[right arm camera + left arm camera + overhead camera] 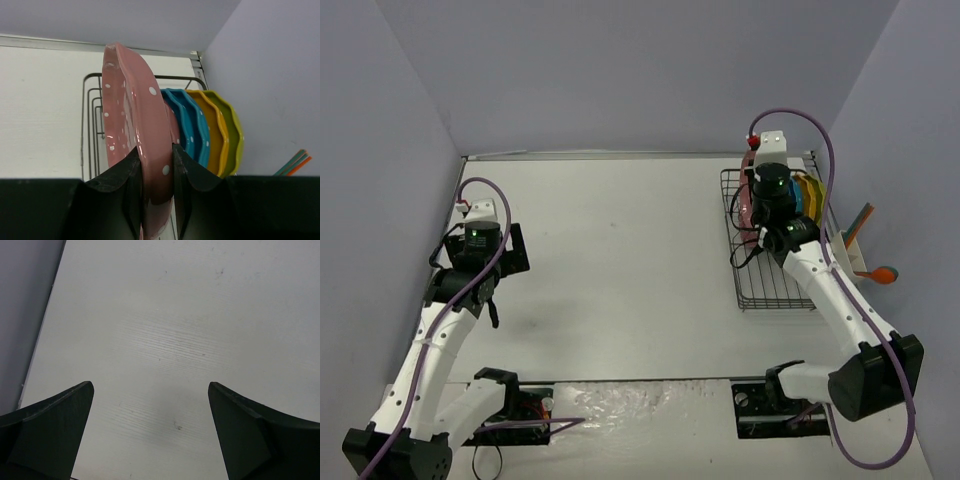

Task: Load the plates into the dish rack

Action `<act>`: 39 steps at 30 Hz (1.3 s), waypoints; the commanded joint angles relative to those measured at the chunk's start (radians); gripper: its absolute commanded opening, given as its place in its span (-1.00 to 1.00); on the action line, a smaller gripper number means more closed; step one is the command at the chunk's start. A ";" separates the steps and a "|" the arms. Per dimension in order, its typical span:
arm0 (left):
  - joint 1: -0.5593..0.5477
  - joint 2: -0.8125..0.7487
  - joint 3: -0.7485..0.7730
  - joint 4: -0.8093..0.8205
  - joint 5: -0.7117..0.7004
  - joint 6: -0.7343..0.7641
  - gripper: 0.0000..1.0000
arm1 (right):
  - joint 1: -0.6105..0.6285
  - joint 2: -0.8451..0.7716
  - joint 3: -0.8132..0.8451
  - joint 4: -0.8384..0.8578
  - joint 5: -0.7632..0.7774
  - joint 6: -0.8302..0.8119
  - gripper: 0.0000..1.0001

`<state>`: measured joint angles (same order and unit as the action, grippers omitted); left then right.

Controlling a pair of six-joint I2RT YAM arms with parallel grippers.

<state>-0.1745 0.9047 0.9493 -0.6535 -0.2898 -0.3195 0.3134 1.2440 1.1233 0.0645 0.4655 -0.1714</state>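
Observation:
My right gripper is shut on the rim of a pink polka-dot plate, held on edge over the black wire dish rack. Behind it more plates stand upright in the rack: another pink one mostly hidden, a blue, an orange-yellow and a yellow-green. From above, the right gripper sits over the dish rack at the far right, covering most of the plates. My left gripper stands wide open above bare table, also seen at the left.
Orange and teal utensil handles stick up beside the rack against the right wall. Purple walls close the table at the back and both sides. The near half of the rack holds nothing.

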 commanded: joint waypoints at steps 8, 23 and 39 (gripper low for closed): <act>0.006 -0.006 0.011 0.045 -0.025 0.028 0.94 | -0.101 0.068 0.068 0.252 -0.007 -0.044 -1.00; 0.007 -0.006 0.008 0.046 -0.023 0.028 0.94 | -0.112 0.173 -0.056 0.330 -0.074 0.042 -1.00; 0.007 -0.004 0.008 0.046 -0.022 0.027 0.94 | -0.112 0.173 -0.138 0.362 -0.124 0.156 -0.44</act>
<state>-0.1745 0.9051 0.9283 -0.6525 -0.2932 -0.3134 0.2020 1.4716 0.9732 0.2737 0.3513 -0.0536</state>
